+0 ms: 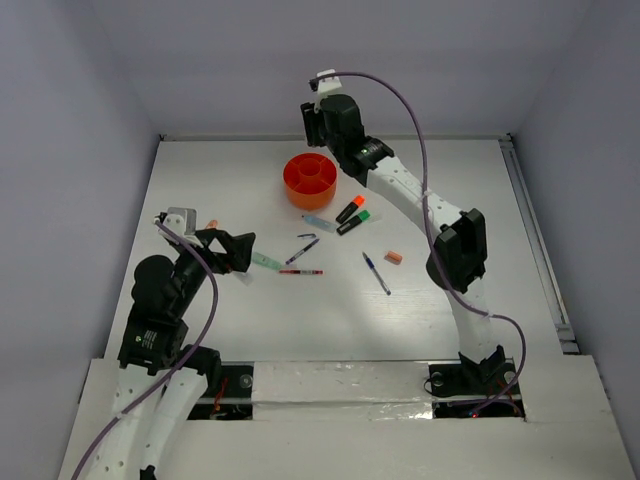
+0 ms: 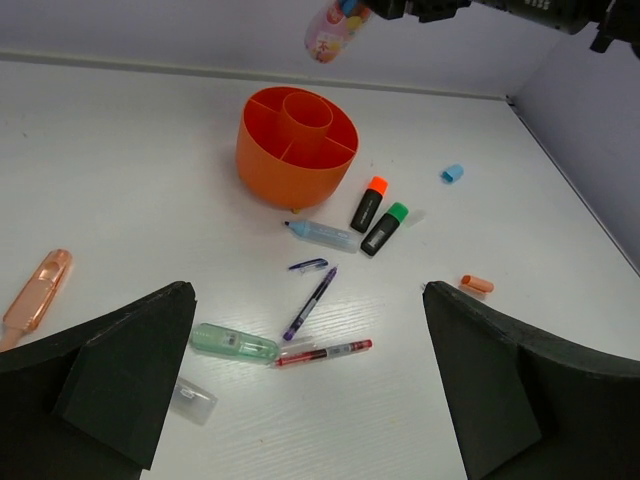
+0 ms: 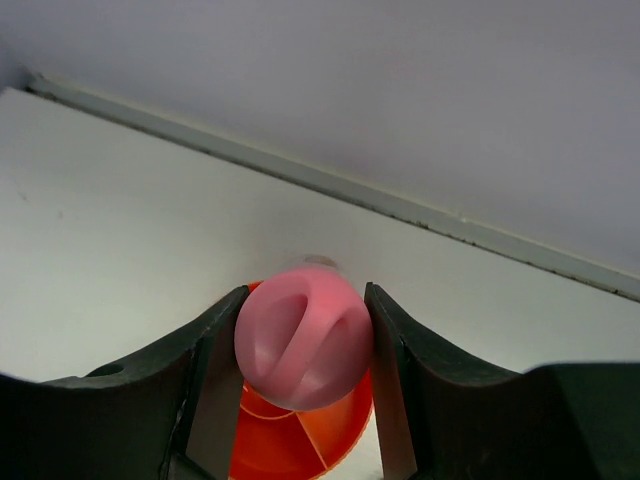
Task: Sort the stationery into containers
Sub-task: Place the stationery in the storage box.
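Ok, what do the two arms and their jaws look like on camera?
Both the left arm and right arm have white tubular links joined by bulky black joint housings. A thin purple cable loops along each, base to wrist, where a small pale camera housing sits. The jaws are matte black, broad wedges with flat inner faces. No markings are legible.

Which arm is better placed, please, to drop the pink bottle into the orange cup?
Right: the right tool is shut on the pink bottle above the orange cup, while the left tool is open, empty and farther off.
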{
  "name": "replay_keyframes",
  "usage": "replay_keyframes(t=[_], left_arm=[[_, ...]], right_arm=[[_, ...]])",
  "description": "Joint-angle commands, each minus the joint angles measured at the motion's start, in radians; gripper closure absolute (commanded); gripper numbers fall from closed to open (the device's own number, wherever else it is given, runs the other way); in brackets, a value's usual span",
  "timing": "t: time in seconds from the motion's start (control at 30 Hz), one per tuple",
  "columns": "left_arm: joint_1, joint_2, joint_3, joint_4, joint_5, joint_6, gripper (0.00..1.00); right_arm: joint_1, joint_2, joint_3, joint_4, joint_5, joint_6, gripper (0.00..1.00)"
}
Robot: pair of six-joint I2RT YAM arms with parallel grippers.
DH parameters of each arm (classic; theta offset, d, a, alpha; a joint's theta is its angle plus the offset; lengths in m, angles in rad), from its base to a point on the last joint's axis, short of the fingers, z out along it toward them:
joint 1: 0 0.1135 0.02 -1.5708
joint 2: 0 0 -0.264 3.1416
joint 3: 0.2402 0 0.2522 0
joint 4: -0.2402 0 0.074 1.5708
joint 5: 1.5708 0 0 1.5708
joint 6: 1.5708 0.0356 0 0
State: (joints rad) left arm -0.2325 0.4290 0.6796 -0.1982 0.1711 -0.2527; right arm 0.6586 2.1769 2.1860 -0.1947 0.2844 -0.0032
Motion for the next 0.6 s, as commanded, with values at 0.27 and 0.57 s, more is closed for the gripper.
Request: replay_keyframes(t=[0.27, 0.57], left_arm=[[0.024, 0.017, -0.009, 0.068, 0.039, -0.002, 0.01], [0.024, 0.008, -0.011, 0.069, 0.044, 0.0, 0.01]], right_arm=[[0.006, 0.026, 0.015, 0.015, -0.033, -0.012, 0.88], [0.006, -0.035, -0.069, 0.032, -0.065, 0.002, 0.89]])
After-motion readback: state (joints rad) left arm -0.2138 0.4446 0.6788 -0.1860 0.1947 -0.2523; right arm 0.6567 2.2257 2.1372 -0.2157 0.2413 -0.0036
